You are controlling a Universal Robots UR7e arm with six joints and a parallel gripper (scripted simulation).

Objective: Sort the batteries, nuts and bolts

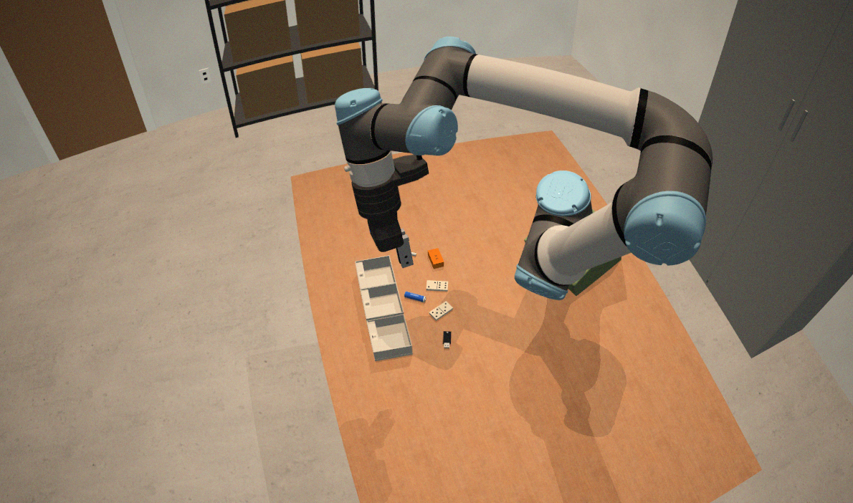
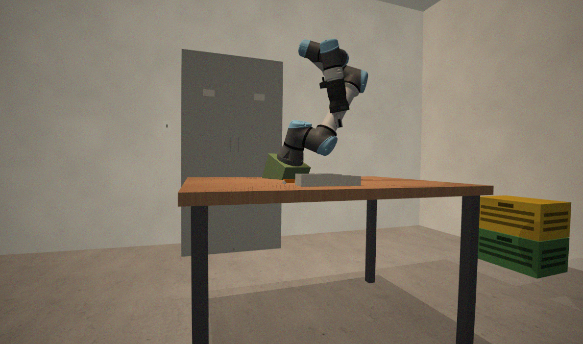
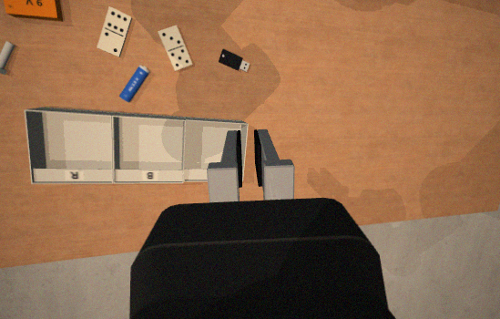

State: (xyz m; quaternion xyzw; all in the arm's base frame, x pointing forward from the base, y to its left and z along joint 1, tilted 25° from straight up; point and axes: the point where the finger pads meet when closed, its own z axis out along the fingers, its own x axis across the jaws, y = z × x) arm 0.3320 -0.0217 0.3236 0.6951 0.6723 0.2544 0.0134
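Note:
My gripper (image 1: 406, 264) (image 2: 338, 126) (image 3: 248, 147) has a narrow gap between its fingers, with nothing in it. It is high above the table, and in the wrist view its left finger covers part of bin T (image 1: 393, 355) (image 3: 195, 175) and its label. Bin R (image 1: 379, 263) (image 3: 35, 141) is at the other end of the row. A blue battery (image 1: 414, 296) (image 3: 134, 84) lies beside the row. An orange 9 V battery (image 1: 436, 257) (image 2: 289, 181) (image 3: 35, 9) lies farther off, cut by the wrist view's edge. A grey bolt (image 2: 284, 182) (image 3: 5, 57) lies near it. No nut is visible.
Bin B (image 3: 126, 175) stands between bins R and T. Two dominoes (image 1: 436, 286) (image 1: 441, 310) (image 3: 115, 32) (image 3: 175, 47) and a black USB stick (image 1: 446, 339) (image 3: 233, 60) lie on the table beside the row. The green base block (image 2: 280, 167) stands under the arm.

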